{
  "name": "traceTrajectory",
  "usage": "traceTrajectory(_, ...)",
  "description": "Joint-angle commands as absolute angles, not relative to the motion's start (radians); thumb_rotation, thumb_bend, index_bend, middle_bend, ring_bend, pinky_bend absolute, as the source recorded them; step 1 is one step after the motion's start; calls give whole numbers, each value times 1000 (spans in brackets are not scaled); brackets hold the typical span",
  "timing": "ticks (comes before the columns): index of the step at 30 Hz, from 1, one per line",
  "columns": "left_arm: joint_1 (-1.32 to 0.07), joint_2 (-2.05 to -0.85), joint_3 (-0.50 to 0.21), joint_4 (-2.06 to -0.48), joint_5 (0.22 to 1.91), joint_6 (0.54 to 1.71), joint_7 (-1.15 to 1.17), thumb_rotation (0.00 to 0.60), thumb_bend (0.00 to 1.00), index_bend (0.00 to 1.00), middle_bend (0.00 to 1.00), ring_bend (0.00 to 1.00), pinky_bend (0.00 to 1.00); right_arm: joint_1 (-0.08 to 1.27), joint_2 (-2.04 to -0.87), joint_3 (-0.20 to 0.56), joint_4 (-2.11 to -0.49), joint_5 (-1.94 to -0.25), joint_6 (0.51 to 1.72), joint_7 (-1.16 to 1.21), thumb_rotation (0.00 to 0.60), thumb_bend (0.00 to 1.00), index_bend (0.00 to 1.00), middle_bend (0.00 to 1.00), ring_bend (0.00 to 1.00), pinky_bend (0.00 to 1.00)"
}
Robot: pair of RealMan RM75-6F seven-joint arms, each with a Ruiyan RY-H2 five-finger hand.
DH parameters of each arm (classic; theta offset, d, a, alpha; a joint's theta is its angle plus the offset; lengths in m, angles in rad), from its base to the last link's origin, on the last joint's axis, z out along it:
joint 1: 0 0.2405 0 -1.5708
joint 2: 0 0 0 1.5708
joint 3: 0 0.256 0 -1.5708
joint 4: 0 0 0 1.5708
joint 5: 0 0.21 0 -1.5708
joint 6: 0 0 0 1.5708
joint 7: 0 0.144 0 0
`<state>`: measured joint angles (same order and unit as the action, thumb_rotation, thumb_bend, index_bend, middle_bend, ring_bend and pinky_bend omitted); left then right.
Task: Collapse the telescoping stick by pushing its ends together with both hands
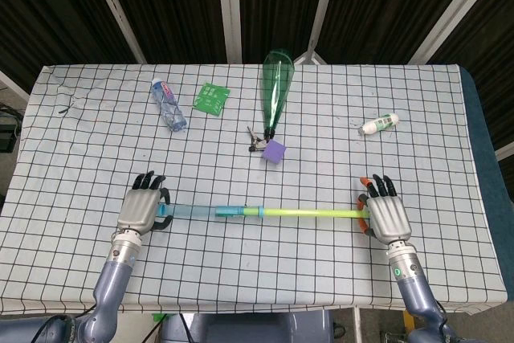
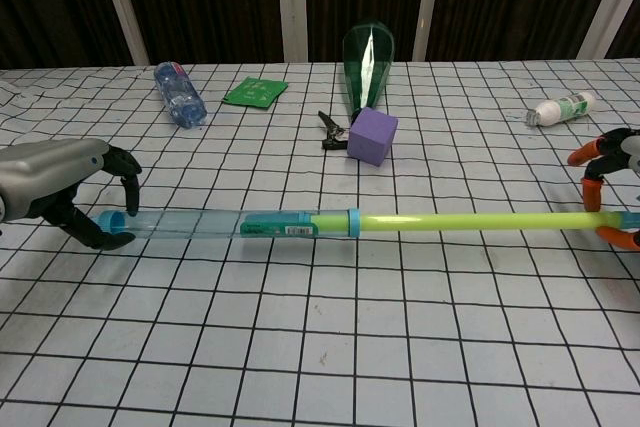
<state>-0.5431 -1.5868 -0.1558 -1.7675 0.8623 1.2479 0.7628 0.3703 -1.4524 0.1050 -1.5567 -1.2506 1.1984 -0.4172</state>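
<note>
The telescoping stick lies left to right across the near part of the checked table (image 1: pixel 80 150). Its clear blue tube (image 1: pixel 193 212) (image 2: pixel 190 222) ends in a blue collar (image 2: pixel 350 221), from which a yellow-green rod (image 1: pixel 309 214) (image 2: pixel 470 220) runs right. My left hand (image 1: pixel 142 208) (image 2: pixel 55 182) curls its dark fingers round the tube's left end. The right hand (image 1: pixel 384 214) (image 2: pixel 612 192) holds the rod's right end between orange-tipped fingers; in the chest view most of it is cut off by the frame edge.
Behind the stick stand a purple cube (image 1: pixel 275 151), a black clip (image 1: pixel 255 140) and a green cone-shaped bottle (image 1: pixel 275 90). A water bottle (image 1: pixel 169 104) and a green packet (image 1: pixel 211 98) lie at the back left. A small white bottle (image 1: pixel 379 124) lies at the right.
</note>
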Motion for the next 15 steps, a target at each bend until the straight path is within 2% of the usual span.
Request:
traceTrajectory(1, -547, -1587, -157, -1774, 861, 1253, 767, 600, 485, 585, 129, 0, 0, 371, -1450, 104, -1572, -1259, 1203, -414, 600, 440, 619, 192, 0, 0)
traceTrajectory(15, -568, -1580, -171, -1827, 854, 1283, 784, 600, 486, 587, 131, 0, 0, 373, -1432, 108, -1685, -1277, 1235, -456, 600, 440, 623, 196, 0, 0)
